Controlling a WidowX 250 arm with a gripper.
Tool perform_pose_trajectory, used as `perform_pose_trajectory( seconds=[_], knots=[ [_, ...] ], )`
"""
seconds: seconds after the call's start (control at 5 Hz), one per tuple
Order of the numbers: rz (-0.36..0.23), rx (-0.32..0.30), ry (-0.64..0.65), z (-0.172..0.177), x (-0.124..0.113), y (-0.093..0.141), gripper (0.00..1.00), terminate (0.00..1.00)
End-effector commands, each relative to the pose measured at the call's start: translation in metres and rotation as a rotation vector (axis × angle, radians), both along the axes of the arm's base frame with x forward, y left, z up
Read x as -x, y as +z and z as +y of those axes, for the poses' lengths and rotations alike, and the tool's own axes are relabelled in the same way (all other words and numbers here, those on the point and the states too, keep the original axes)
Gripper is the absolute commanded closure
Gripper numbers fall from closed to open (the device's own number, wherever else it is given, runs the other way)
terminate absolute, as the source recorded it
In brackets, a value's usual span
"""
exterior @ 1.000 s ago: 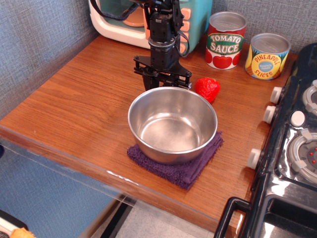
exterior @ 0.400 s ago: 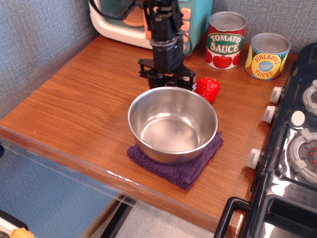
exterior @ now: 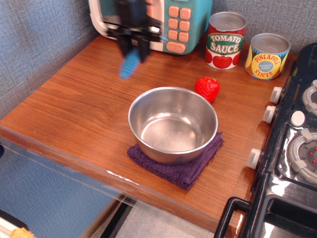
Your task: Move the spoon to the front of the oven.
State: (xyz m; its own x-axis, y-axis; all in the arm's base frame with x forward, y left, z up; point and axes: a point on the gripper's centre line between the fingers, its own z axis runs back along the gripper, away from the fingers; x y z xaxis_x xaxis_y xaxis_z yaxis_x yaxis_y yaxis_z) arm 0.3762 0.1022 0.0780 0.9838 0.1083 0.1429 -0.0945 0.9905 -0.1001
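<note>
There is only one view, from the front and above the counter point(exterior: 74, 99).

The gripper point(exterior: 134, 47) is at the back left, just before the oven point(exterior: 148, 25), and it is blurred by motion. Its jaws are closed on the spoon point(exterior: 129, 64). Only the blue handle of the spoon shows; it hangs down and a little to the left under the jaws, above the wood and not touching it, as far as I can tell. The metal bowl of the spoon is hidden between the jaws or lost in the blur.

The pot point(exterior: 173, 124) stands on a purple cloth point(exterior: 183, 171) in the middle of the counter, and it is empty. A strawberry point(exterior: 207, 88) lies just behind the pot on the right. Two cans point(exterior: 225, 39) stand at the back, near the stove point(exterior: 292, 148).

My judgement is that the carrying step is in hand and is not yet finished, because the spoon still has to go further left before the oven. The next move calls for carrying the spoon further left and lowering it until it lies on the wood, then opening the jaws and lifting straight up. Since the handle hangs tilted, the spoon may roll or slide a little when it is let go, so the release should be low.
</note>
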Motion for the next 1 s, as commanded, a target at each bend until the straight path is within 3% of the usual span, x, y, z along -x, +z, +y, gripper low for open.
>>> perform_pose_trajectory(
  seconds=[0.0,0.2,0.4,0.8],
  knots=[
    [0.012,-0.088,0.058,0.062,0.001,0.005,1.00,0.00],
    [0.066,-0.062,-0.096,0.082,-0.005,-0.016,1.00,0.00],
    [0.123,-0.084,-0.245,0.091,-0.010,-0.026,1.00,0.00],
    [0.186,-0.101,-0.195,0.101,-0.003,-0.046,1.00,0.00]
  ],
)
